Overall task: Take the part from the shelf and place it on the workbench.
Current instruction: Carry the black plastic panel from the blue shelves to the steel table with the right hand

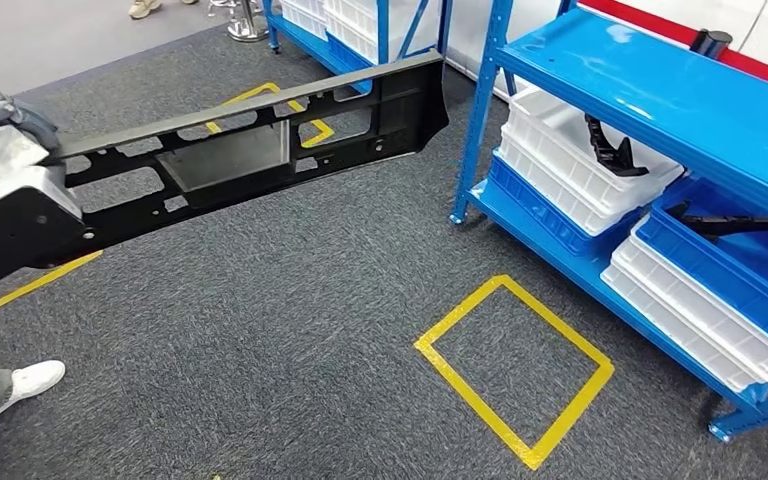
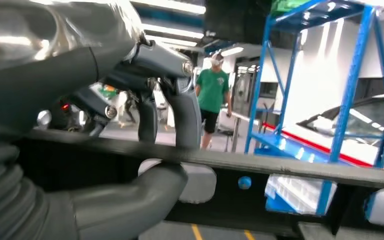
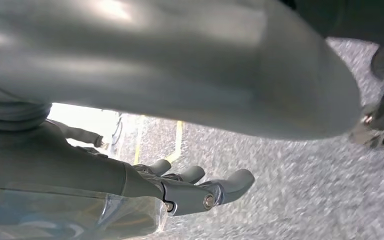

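Above the grey carpet (image 1: 290,300), clear of the blue shelf (image 1: 660,90), the part (image 1: 250,150) hangs in the air, carried at one end by the left hand (image 1: 5,165). It is a long, flat black panel with a raised rim along its upper edge, several rectangular cut-outs and a solid recessed block near its middle; it slants from the hand at the picture's left up toward the shelf's near post. From the left wrist view the part (image 2: 240,187) shows as a dark bar with pale openings and a small blue dot on its face. The left hand (image 2: 165,130) grips it there: the thick grey thumb curls under the rim and the darker fingers (image 2: 185,112) come down over the top edge. The right hand (image 3: 195,187) hangs over the carpet with its fingers (image 3: 232,180) stretched out together, nearly straight, and nothing between them. White and blue bins (image 1: 580,165) holding black pieces sit on the shelf's lower level. Yellow tape (image 1: 515,365) marks a square on the carpet, and a person's white shoe (image 1: 25,385) stands at the left edge.
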Available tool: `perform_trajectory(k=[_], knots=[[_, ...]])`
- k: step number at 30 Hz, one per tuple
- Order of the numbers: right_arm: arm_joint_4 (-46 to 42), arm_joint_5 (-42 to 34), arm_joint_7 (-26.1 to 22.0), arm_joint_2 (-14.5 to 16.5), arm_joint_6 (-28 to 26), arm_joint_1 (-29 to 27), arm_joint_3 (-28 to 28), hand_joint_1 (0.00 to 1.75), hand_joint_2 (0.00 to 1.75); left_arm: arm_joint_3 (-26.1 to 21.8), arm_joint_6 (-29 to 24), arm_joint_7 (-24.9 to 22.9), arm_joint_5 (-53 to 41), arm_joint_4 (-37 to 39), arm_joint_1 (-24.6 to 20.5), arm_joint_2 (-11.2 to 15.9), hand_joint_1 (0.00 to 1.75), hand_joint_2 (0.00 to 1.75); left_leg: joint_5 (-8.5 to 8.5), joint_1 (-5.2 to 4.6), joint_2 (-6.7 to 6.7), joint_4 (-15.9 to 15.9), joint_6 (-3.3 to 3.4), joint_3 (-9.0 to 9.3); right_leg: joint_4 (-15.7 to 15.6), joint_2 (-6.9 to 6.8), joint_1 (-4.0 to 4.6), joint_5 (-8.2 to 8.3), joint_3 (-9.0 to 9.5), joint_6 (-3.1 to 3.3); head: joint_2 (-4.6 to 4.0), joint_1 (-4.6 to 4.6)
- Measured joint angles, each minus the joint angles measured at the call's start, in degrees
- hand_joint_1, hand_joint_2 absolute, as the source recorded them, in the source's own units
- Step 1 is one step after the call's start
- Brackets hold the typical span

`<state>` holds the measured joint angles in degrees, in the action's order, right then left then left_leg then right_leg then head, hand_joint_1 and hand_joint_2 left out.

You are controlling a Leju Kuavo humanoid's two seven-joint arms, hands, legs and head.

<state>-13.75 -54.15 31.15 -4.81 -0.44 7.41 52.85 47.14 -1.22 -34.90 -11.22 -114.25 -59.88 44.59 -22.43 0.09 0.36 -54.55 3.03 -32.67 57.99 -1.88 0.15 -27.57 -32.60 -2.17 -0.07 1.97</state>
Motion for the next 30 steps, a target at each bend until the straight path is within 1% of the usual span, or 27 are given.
perform_trajectory(k=[1,3,4,5,6,7,8,9,10,11,13,14,15,16,18,19,20,21,22,23,24,25,26,27,28,29,30], knots=[[0.0,0.04,0.02,0.01,0.0,-0.01,0.0,0.0,0.0,0.0,0.01,-0.01,-0.01,-0.04,-0.04,-0.02,1.75,1.75,0.05,0.05,-0.26,0.02,0.21,0.03,3.37,0.81,-0.09,-1.88,-1.54,-0.16,0.0,0.01],[0.0,0.14,0.02,0.07,0.0,-0.08,0.0,0.0,0.0,0.01,0.02,-0.01,0.01,-0.1,-0.01,-0.04,1.75,1.75,0.08,0.01,-0.94,0.0,0.44,0.0,11.86,1.45,-0.13,-5.55,-5.63,-0.3,0.0,0.02],[0.0,0.19,0.02,0.09,0.0,-0.12,0.0,0.0,0.0,0.03,0.02,-0.01,0.02,-0.13,0.02,-0.05,1.75,1.75,0.08,-0.01,-1.35,-0.01,0.46,0.0,14.56,1.49,-0.16,-6.18,-7.04,-0.32,0.0,0.02],[0.0,0.22,0.02,0.11,0.0,-0.16,0.0,0.0,0.0,0.04,0.02,-0.01,0.03,-0.16,0.06,-0.06,1.75,1.75,0.08,-0.01,-1.82,-0.02,0.45,0.03,14.93,1.5,-0.2,-5.59,-7.34,-0.31,0.0,0.02],[0.0,0.25,0.02,0.1,0.0,-0.19,0.0,0.0,0.0,0.06,0.02,-0.01,0.03,-0.2,0.07,-0.07,1.75,1.75,0.07,0.01,-2.3,-0.04,0.44,0.09,12.8,1.57,-0.27,-3.95,-6.44,-0.28,0.0,0.02],[0.0,0.28,0.02,0.1,0.0,-0.2,0.0,0.0,0.0,0.07,0.02,-0.01,0.03,-0.24,0.07,-0.07,1.75,1.75,0.04,0.05,-2.79,-0.07,0.38,0.16,8.67,1.94,-0.38,-1.63,-4.53,-0.23,0.0,0.02],[0.0,0.34,0.03,0.09,0.0,-0.2,0.0,0.0,0.0,0.07,0.02,-0.01,0.02,-0.27,0.06,-0.07,1.75,1.75,0.0,0.03,-3.25,-0.12,0.27,0.16,4.16,2.8,-0.51,0.33,-2.38,-0.17,0.0,0.02],[0.0,0.4,0.03,0.09,0.0,-0.19,0.0,0.0,0.0,0.06,0.02,-0.01,0.02,-0.28,0.03,-0.07,1.75,1.75,-0.01,-0.01,-3.71,-0.2,0.07,0.03,0.54,3.57,-0.63,1.68,-0.73,-0.09,0.0,0.0],[0.0,0.47,0.02,0.09,0.0,-0.19,0.0,0.0,0.0,0.06,0.02,-0.01,0.02,-0.28,-0.01,-0.07,1.75,1.75,0.03,-0.05,-4.1,-0.27,-0.18,-0.17,-1.74,4.16,-0.69,2.37,0.26,0.0,0.0,-0.02],[0.0,0.54,-0.01,0.09,0.0,-0.17,0.0,0.0,0.0,0.05,0.02,-0.01,0.03,-0.3,-0.03,-0.07,1.75,1.75,0.11,-0.07,-4.45,-0.29,-0.45,-0.38,-2.5,4.39,-0.64,2.38,0.51,0.11,0.0,-0.04],[0.0,0.58,-0.06,0.11,0.0,-0.13,0.0,0.0,0.0,0.04,0.02,-0.01,0.03,-0.33,-0.03,-0.04,1.75,1.75,0.09,0.14,-4.77,-0.43,-0.97,-0.77,-2.71,3.57,-0.53,2.61,0.45,0.55,0.0,-0.05],[0.0,0.57,-0.05,0.14,0.0,-0.08,0.0,0.0,0.0,0.04,0.02,-0.01,0.03,-0.36,-0.02,0.01,1.75,1.75,-0.44,0.19,-4.31,-1.12,-1.2,-1.14,-2.82,3.21,-0.53,2.71,0.5,0.83,0.0,-0.08],[0.0,0.54,-0.04,0.15,0.0,-0.05,0.0,0.0,0.0,0.03,0.02,-0.01,0.03,-0.37,-0.02,0.07,1.75,1.75,-1.57,0.23,-3.54,-2.95,-1.45,-2.0,-2.94,2.81,-0.59,2.8,0.54,1.15,0.0,-0.09],[0.0,0.51,-0.03,0.16,-0.01,-0.04,0.0,0.0,0.0,0.01,0.02,0.0,0.02,-0.38,-0.01,0.13,1.75,1.75,-3.23,0.25,-2.59,-6.06,-1.67,-3.42,-3.01,2.44,-0.62,2.82,0.57,1.39,0.0,-0.12],[0.01,0.47,-0.03,0.1,-0.02,-0.1,0.0,0.0,0.0,-0.01,0.02,0.04,0.01,-0.4,0.06,0.19,1.75,1.75,-6.95,0.32,-1.47,-14.7,-2.09,-7.4,-2.99,1.67,-0.5,2.75,0.57,1.65,0.0,-0.13],[0.02,0.47,-0.03,0.08,-0.02,-0.14,0.0,0.0,0.0,-0.01,0.02,0.08,0.01,-0.4,0.14,0.19,1.75,1.75,-7.94,0.37,-1.31,-17.97,-2.21,-8.99,-2.99,1.24,-0.43,2.71,0.57,1.69,0.0,-0.13],[0.02,0.47,-0.03,0.07,-0.01,-0.16,0.0,0.0,0.0,-0.01,0.02,0.13,0.01,-0.41,0.22,0.19,1.75,1.75,-7.94,0.39,-1.24,-19.22,-2.26,-9.62,-2.98,0.8,-0.38,2.66,0.59,1.72,0.0,-0.11],[0.02,0.47,-0.03,0.08,-0.01,-0.16,0.0,0.0,0.0,0.0,0.02,0.19,0.01,-0.41,0.26,0.19,1.75,1.75,-6.81,0.39,-1.13,-17.79,-2.24,-8.94,-2.98,0.38,-0.35,2.6,0.66,1.73,0.0,-0.11],[0.02,0.47,-0.03,0.09,0.0,-0.15,0.0,0.0,0.0,-0.01,0.02,0.29,-0.01,-0.41,0.25,0.19,1.75,1.75,-4.85,0.38,-0.85,-14.01,-2.15,-7.03,-2.97,-0.01,-0.33,2.52,0.77,1.7,0.0,-0.11],[0.02,0.47,-0.03,0.11,0.0,-0.13,0.0,0.0,0.0,-0.01,0.02,0.43,-0.04,-0.42,0.22,0.19,1.75,1.75,-2.95,0.31,-0.08,-9.03,-2.01,-4.51,-2.98,-0.36,-0.29,2.42,0.94,1.62,0.0,-0.11],[0.02,0.47,-0.03,0.12,-0.01,-0.09,0.0,0.0,0.0,-0.02,0.02,0.59,-0.08,-0.42,0.18,0.19,1.75,1.75,-1.51,0.07,0.62,-4.68,-1.76,-2.23,-2.97,-0.65,-0.16,2.29,1.05,1.47,0.0,-0.1],[0.02,0.47,-0.03,0.12,-0.01,-0.05,0.0,0.0,0.0,-0.05,0.02,0.78,-0.14,-0.46,0.15,0.2,1.75,1.75,-0.74,-0.16,1.12,-1.77,-1.49,-0.73,-2.95,-0.93,-0.04,2.2,1.12,1.3,0.0,-0.09],[0.02,0.48,-0.03,0.11,-0.02,-0.03,0.0,0.0,0.0,-0.08,0.0,0.95,-0.22,-0.5,0.16,0.2,1.75,1.75,-0.61,-0.4,1.35,-0.42,-1.26,-0.06,-2.95,-1.2,0.08,2.12,1.16,1.14,0.0,-0.07],[0.02,0.48,-0.03,0.11,-0.02,-0.01,0.0,0.0,0.0,-0.1,-0.03,1.14,-0.32,-0.55,0.16,0.21,1.75,1.75,-0.6,-0.58,0.98,-0.33,-1.02,-0.02,-2.97,-1.5,0.16,2.08,1.18,0.98,0.0,-0.05],[0.02,0.49,-0.03,0.1,-0.01,0.01,0.0,0.0,0.0,-0.15,-0.08,1.33,-0.45,-0.63,0.17,0.21,1.75,1.75,-0.5,-0.49,0.59,-0.24,-0.8,-0.02,-2.96,-1.76,0.19,1.99,1.24,0.79,0.0,-0.05],[0.02,0.49,-0.02,0.1,-0.01,0.03,0.0,0.0,0.0,-0.21,-0.15,1.52,-0.61,-0.71,0.16,0.21,1.75,1.75,-0.37,-0.35,0.24,-0.11,-0.57,0.06,-2.6,-1.53,0.12,1.6,1.18,0.55,0.0,-0.03],[0.02,0.49,-0.01,0.1,-0.01,0.05,0.0,0.0,0.0,-0.3,-0.25,1.68,-0.75,-0.79,0.13,0.21,1.75,1.75,-0.25,-0.17,-0.08,0.01,-0.27,0.16,-1.29,-0.89,0.06,0.65,0.68,0.3,0.0,-0.01]])
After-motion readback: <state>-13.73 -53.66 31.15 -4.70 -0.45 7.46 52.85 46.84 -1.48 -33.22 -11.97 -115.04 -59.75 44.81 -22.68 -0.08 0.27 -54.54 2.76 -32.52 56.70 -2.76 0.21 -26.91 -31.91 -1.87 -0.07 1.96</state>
